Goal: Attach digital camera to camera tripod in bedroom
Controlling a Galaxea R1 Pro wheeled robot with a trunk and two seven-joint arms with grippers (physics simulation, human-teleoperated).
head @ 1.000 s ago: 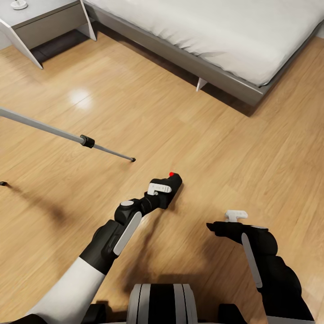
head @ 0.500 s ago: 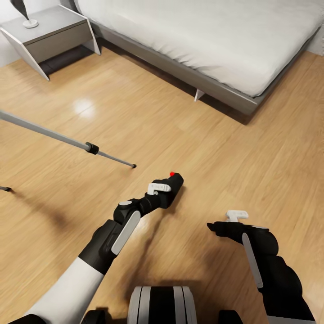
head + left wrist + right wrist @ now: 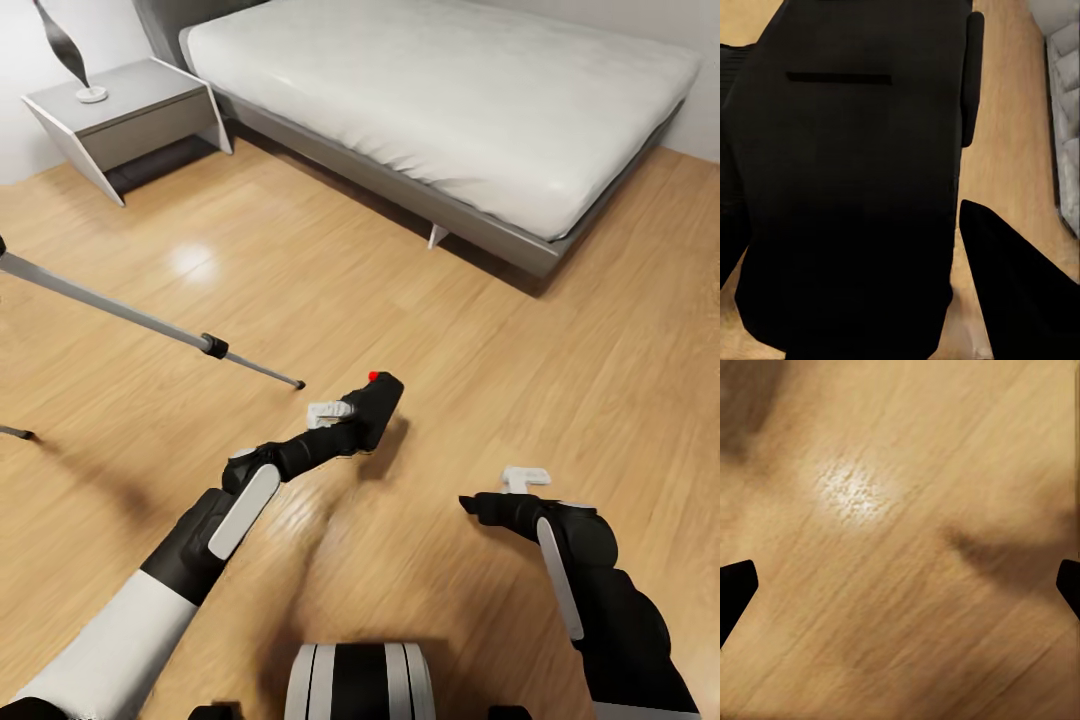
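Digital camera (image 3: 377,404) clamped in left gripper (image 3: 350,425) above wood floor (image 3: 450,330); right gripper (image 3: 478,505) spread, holding nothing; camera tripod (image 3: 150,322) leg nearby.

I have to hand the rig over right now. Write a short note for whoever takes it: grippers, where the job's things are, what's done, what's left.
Left gripper: shut on the digital camera, held above the wood floor, red button up.
Right gripper: open, holding nothing, over bare floor.
Camera tripod: to the robot's left; parts of two silver legs and their feet show in the head view, the head plate is out of frame.
Done: camera picked up, robot in the bedroom beside the bed.
Left: bring the camera to the tripod's head and attach it.
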